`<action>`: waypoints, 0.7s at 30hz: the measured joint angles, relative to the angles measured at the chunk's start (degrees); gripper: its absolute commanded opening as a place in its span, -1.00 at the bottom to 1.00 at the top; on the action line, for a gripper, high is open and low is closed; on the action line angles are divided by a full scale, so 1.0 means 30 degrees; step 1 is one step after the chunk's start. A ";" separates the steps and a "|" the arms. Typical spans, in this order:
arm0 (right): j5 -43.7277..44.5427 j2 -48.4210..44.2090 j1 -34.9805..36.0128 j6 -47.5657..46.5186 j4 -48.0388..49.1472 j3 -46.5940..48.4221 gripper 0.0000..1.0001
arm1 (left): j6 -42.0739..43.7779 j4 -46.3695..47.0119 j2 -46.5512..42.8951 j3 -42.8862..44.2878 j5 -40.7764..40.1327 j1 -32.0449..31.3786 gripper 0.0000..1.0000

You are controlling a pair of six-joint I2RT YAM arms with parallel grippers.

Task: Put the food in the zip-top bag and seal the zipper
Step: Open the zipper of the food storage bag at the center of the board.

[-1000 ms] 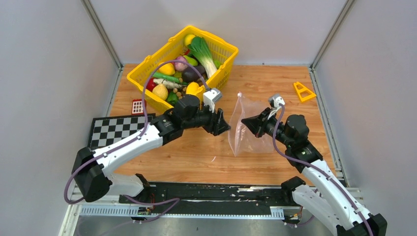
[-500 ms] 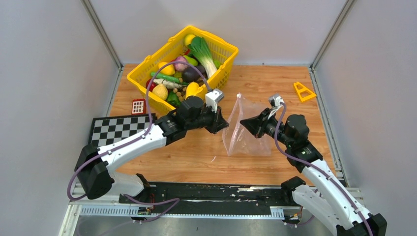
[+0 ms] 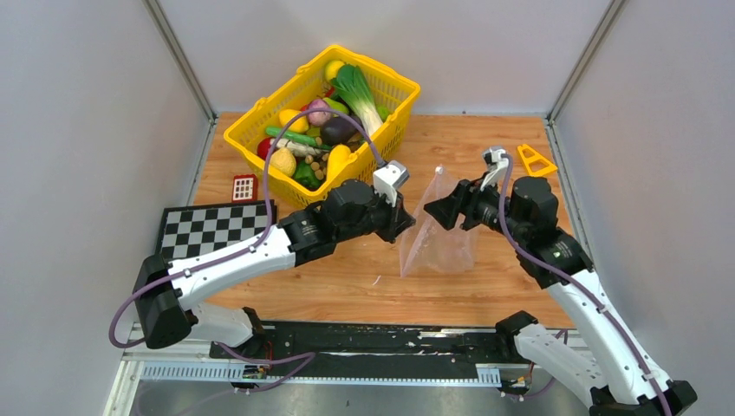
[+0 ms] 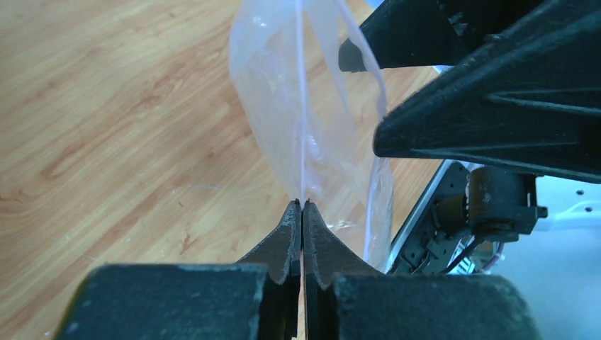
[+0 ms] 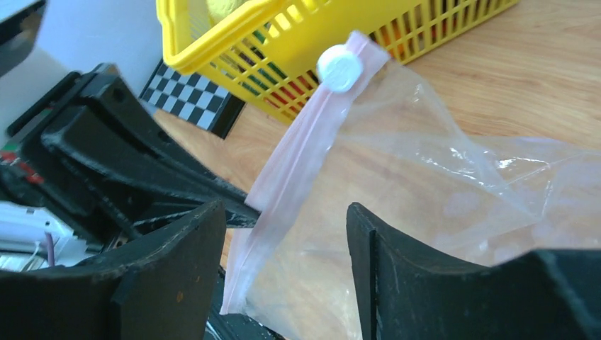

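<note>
Early days: all the food [image 3: 334, 130] lies in the yellow basket [image 3: 394, 82], none bagged. The left tool [image 4: 302, 205] is clenched on an edge of the empty zip-top bag [image 3: 438, 234], holding it upright over the bench [image 3: 347, 277]. The right tool [image 5: 283, 209] stands released at the zipper [image 5: 298, 142] — filling and sealing remain

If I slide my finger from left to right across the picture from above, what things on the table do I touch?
First the checkerboard mat, then the yellow basket, then the zip-top bag, then the orange triangle.
</note>
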 measured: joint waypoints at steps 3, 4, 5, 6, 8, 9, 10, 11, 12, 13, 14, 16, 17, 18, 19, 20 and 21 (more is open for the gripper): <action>0.1486 0.0051 0.0117 0.0022 -0.1953 0.1515 0.27 | 0.0029 -0.0328 0.0000 0.0940 -0.1268 -0.0692 -1.00; 0.1989 0.0117 0.0197 0.0044 -0.2492 0.1923 0.25 | 0.0029 -0.0386 0.0000 0.1137 -0.1523 -0.0823 -1.00; 0.2616 0.0240 0.0306 0.0066 -0.3191 0.2419 0.24 | 0.0036 -0.0437 0.0000 0.1348 -0.1851 -0.0991 -1.00; 0.3242 0.0393 0.0466 0.0080 -0.3781 0.2878 0.24 | 0.0029 -0.0546 0.0007 0.1552 -0.2142 -0.1129 -1.00; 0.4699 0.0809 0.1093 0.0160 -0.5013 0.3840 0.29 | 0.0051 -0.0874 0.0051 0.1923 -0.2696 -0.1341 -1.00; 0.5333 0.0969 0.1464 0.0189 -0.5399 0.4138 0.30 | 0.0080 -0.1078 0.0124 0.2135 -0.2994 -0.1428 -1.00; 0.6149 0.1158 0.2011 0.0240 -0.5865 0.4488 0.31 | 0.0087 -0.1188 0.0204 0.2310 -0.3220 -0.1501 -1.00; 0.6819 0.1326 0.2608 0.0313 -0.6186 0.4758 0.31 | 0.0095 -0.1399 0.0328 0.2565 -0.3541 -0.1617 -1.00; 0.7366 0.1443 0.3067 0.0364 -0.6411 0.4940 0.31 | 0.0095 -0.1501 0.0423 0.2718 -0.3789 -0.1705 -1.00; 0.7992 0.1625 0.3657 0.0437 -0.6725 0.5158 0.31 | 0.0102 -0.1596 0.0525 0.2863 -0.4000 -0.1807 -1.00; 0.8779 0.1836 0.4284 0.0503 -0.7074 0.5421 0.29 | 0.0102 -0.1792 0.0627 0.3024 -0.4320 -0.1953 -1.00; 0.9887 0.2244 0.5034 0.0590 -0.7512 0.5770 0.22 | 0.0095 -0.1982 0.0758 0.3184 -0.4801 -0.2186 -1.00; 1.0630 0.2528 0.5472 0.0670 -0.7788 0.5996 0.17 | 0.0087 -0.2171 0.0845 0.3322 -0.5085 -0.2331 -1.00; 1.1067 0.2696 0.5697 0.0729 -0.7941 0.6098 0.11 | 0.0087 -0.2266 0.0911 0.3417 -0.5246 -0.2412 -1.00; 1.1919 0.2929 0.6135 0.0889 -0.8131 0.6193 0.07 | 0.0087 -0.2339 0.0962 0.3475 -0.5428 -0.2477 -1.00; 1.2422 0.3016 0.6390 0.0976 -0.8247 0.6200 -0.03 | 0.0087 -0.2455 0.0998 0.3534 -0.5588 -0.2535 -1.00; 1.2954 0.3089 0.6666 0.1071 -0.8371 0.6193 -0.08 | 0.0080 -0.2535 0.1013 0.3548 -0.5734 -0.2557 -1.00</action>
